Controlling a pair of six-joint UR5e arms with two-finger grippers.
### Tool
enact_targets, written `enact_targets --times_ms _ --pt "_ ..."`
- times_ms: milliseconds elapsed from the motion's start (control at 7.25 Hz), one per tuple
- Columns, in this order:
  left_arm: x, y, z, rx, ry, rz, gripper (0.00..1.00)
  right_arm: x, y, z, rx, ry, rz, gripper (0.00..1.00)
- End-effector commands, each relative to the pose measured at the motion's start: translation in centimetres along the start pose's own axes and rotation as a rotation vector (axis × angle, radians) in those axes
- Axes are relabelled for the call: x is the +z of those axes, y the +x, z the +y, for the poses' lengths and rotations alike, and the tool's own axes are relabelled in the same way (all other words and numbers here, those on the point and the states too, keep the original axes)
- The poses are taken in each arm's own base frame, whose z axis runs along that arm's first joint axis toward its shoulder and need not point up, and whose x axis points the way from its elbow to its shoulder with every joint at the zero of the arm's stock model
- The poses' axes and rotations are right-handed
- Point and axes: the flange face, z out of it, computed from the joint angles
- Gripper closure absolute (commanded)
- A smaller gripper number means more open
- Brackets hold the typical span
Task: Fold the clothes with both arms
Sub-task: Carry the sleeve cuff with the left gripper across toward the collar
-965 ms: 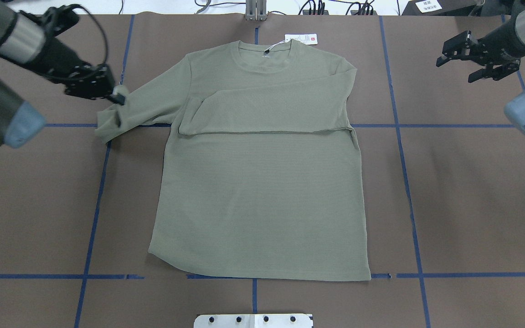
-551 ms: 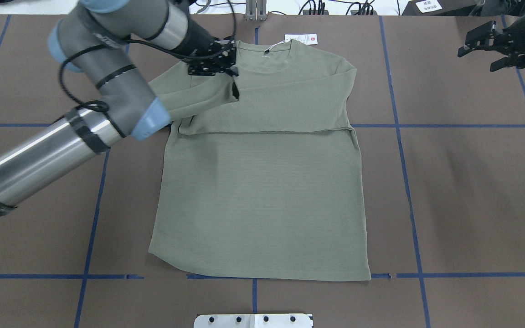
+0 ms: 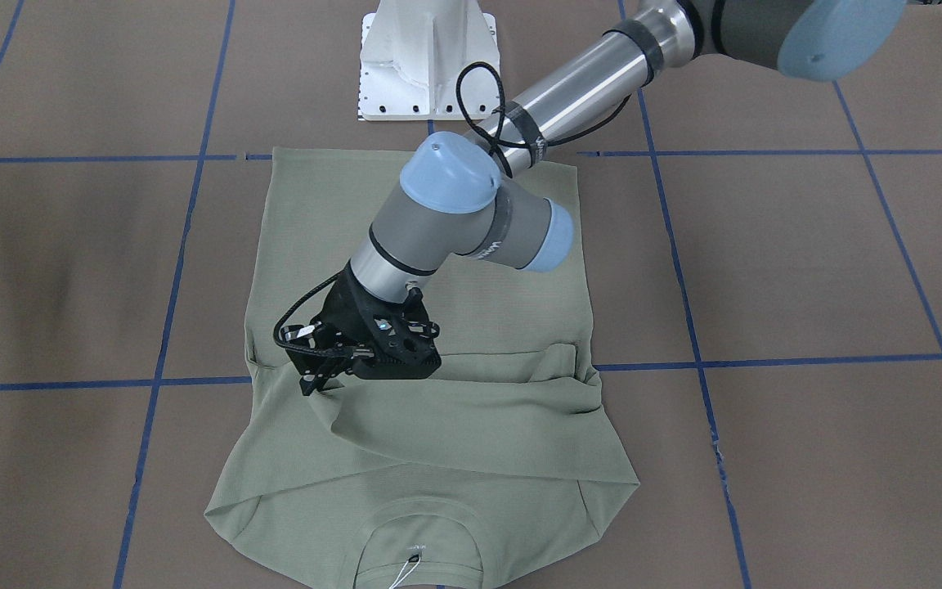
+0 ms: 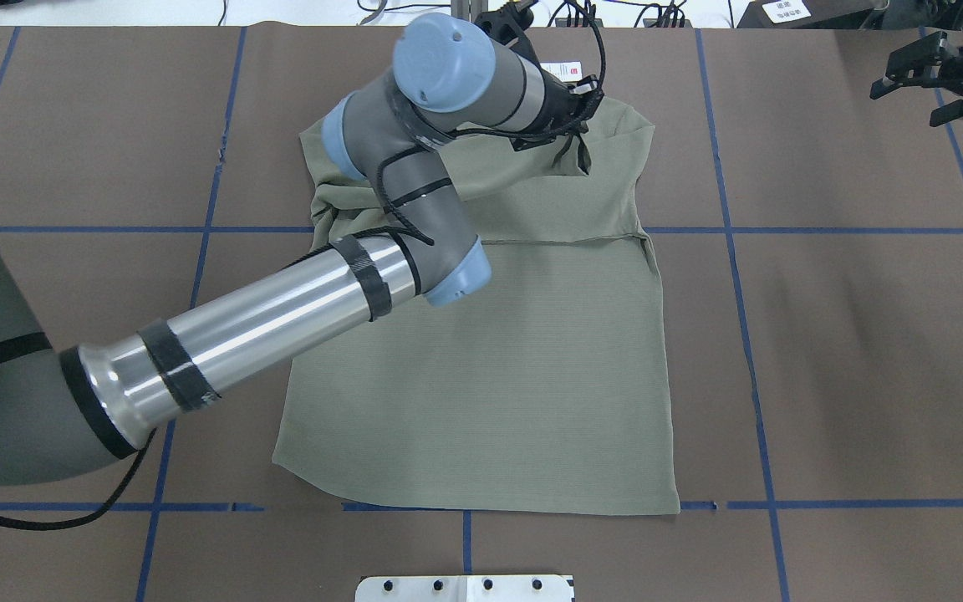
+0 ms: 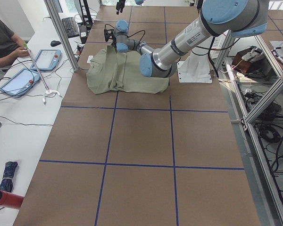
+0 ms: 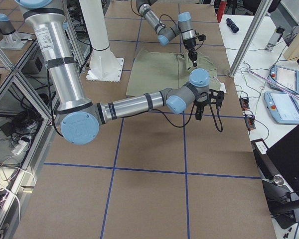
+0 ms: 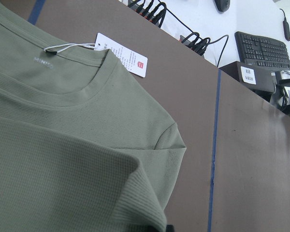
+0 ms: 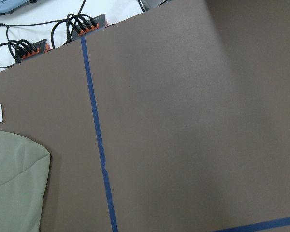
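Observation:
The sage-green shirt (image 4: 490, 376) lies flat, collar at the far edge, and also shows in the front view (image 3: 471, 442). Its right sleeve is folded across the chest. My left gripper (image 4: 575, 149) is shut on the left sleeve's cuff and holds it over the chest near the shirt's right shoulder; in the front view (image 3: 313, 383) the sleeve drapes under it. The left wrist view shows the collar (image 7: 63, 92) and the white hang tag (image 7: 122, 54). My right gripper (image 4: 909, 94) is open and empty, off the shirt at the far right corner.
The white pedestal base (image 3: 426, 57) stands at the near edge behind the hem. Blue tape lines (image 4: 732, 230) cross the brown table cover. Cables and plugs (image 4: 582, 12) lie along the far edge. An operator (image 5: 4, 37) sits beyond it with tablets.
My left gripper has carried the sleeve from the shirt's left side across the chest toward the right shoulder. My right gripper has drawn back toward the far right corner.

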Motion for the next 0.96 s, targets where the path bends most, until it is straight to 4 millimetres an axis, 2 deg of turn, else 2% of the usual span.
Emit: enact_targets --times_ms 0,138,276,414,551,689,827 --pt "2.6 0.4 1.9 -0.014 0.030 0.017 0.29 -0.1 0.3 0.0 -0.005 0.004 0.002 0.00" --pt "2.6 0.6 1.9 -0.014 0.028 0.021 0.15 -0.2 0.3 -0.1 -0.010 0.009 -0.004 0.00" --pt "2.5 0.5 1.9 -0.014 0.027 0.021 0.14 -0.7 1.1 0.4 -0.050 0.042 -0.042 0.00" --pt "2.4 0.1 1.4 -0.014 0.034 0.019 0.13 -2.7 1.3 -0.6 -0.071 0.092 -0.076 0.00" --pt "2.5 -1.0 0.7 -0.015 0.042 0.007 0.13 -4.4 -0.4 -1.5 -0.092 0.124 -0.096 0.00" --pt "2.0 -2.1 0.5 -0.016 0.046 0.012 0.12 -7.4 -2.5 -2.6 -0.120 0.168 -0.132 0.00" --pt "0.7 -2.8 0.9 -0.012 0.042 0.037 0.10 -10.1 -2.8 -3.3 -0.126 0.207 -0.151 0.00"
